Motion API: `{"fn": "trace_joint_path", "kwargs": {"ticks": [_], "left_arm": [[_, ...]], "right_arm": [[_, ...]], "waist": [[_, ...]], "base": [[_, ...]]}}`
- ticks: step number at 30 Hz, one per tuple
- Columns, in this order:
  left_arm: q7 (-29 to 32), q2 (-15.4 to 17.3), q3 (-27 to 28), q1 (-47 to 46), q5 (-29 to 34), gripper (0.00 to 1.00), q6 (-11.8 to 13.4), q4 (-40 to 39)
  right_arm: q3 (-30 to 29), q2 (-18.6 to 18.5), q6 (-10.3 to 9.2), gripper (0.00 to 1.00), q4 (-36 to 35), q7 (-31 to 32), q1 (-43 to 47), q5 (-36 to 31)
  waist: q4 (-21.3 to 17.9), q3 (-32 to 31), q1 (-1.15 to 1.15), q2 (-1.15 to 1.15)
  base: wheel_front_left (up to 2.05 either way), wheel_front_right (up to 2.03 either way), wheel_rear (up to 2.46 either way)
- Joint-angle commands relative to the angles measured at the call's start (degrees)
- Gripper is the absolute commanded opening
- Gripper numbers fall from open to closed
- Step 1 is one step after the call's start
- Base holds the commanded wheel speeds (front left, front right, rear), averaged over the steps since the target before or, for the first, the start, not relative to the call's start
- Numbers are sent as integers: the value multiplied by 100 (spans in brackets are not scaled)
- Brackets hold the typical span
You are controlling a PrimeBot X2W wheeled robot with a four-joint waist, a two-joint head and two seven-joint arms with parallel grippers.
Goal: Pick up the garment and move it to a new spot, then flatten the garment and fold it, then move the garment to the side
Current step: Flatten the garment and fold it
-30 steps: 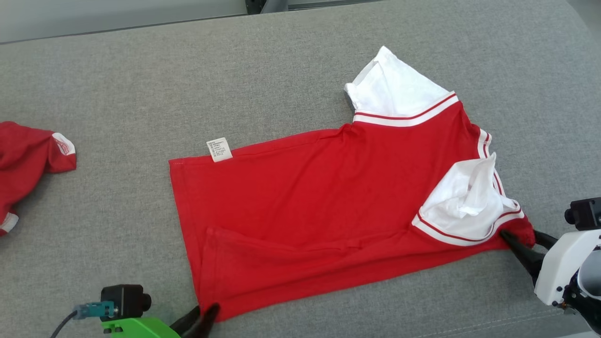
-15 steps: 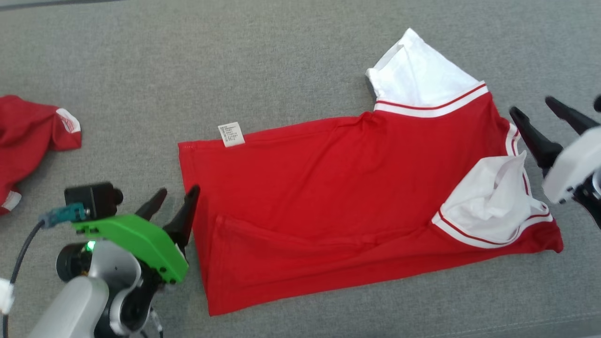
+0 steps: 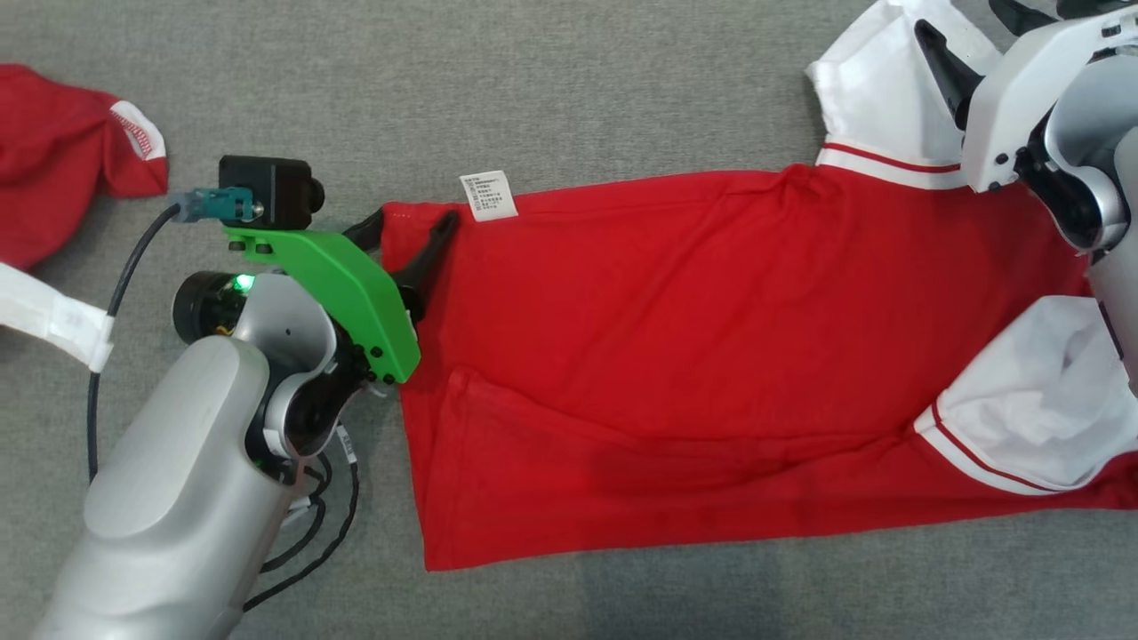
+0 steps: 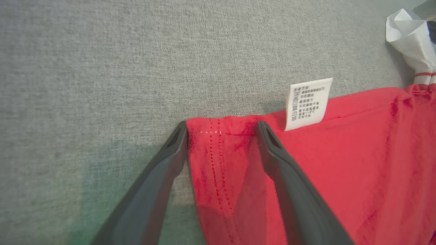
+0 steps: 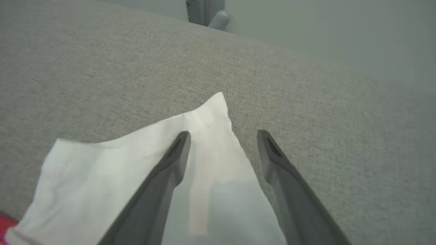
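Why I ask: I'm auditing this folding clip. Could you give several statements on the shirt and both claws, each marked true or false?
1. The left claw is open around a hem corner of the red shirt. True.
2. The right claw is open over the white sleeve. True.
3. The care label lies beside the right claw. False: it is near the left claw.
4. A second red garment lies at the head view's right. False: it is at the upper left.

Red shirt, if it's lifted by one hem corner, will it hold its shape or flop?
Likely floppy: the red shirt lies creased, a fold along its near edge. Probably light, being thin knit. It may drag on the textured grey surface.
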Motion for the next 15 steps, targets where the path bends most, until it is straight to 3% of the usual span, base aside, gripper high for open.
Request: {"fn": "trace_joint_path", "kwargs": {"ticks": [1, 4, 5, 6, 7, 8, 9, 15], "left_arm": [[117, -7, -100, 49, 7, 100, 3, 234], [202, -151, -157, 11, -149, 100, -163, 404], [255, -230, -157, 16, -261, 79, -220, 435], [301, -272, -181, 18, -309, 46, -273, 466], [349, -297, -221, 16, -320, 29, -314, 502], [374, -327, -256, 17, -363, 0, -361, 540], [417, -350, -286, 14, -395, 0, -420, 567], [416, -353, -222, 67, -597, 0, -599, 597]], "right_arm": [[31, -18, -5, 100, 111, -35, -86, 28], [178, -7, -5, 100, 400, -110, -253, 131], [226, -21, -5, 100, 489, -124, -286, 162], [279, -27, -5, 100, 577, -143, -303, 199], [321, -29, -5, 100, 657, -162, -310, 240], [363, -19, -5, 75, 729, -171, -313, 319], [399, 2, -5, 0, 787, -186, -316, 425], [569, -68, -7, 0, 805, -802, -341, 853]], "waist": [[246, 211, -1, 26], [295, 213, -1, 26], [305, 211, -1, 26], [310, 208, -1, 26], [310, 205, -1, 26], [303, 202, -1, 26], [289, 197, -1, 26], [119, 45, -1, 26]], "base": [[0, 0, 0], [0, 0, 0], [0, 0, 0], [0, 0, 0], [0, 0, 0], [0, 0, 0], [0, 0, 0], [0, 0, 0]]}}
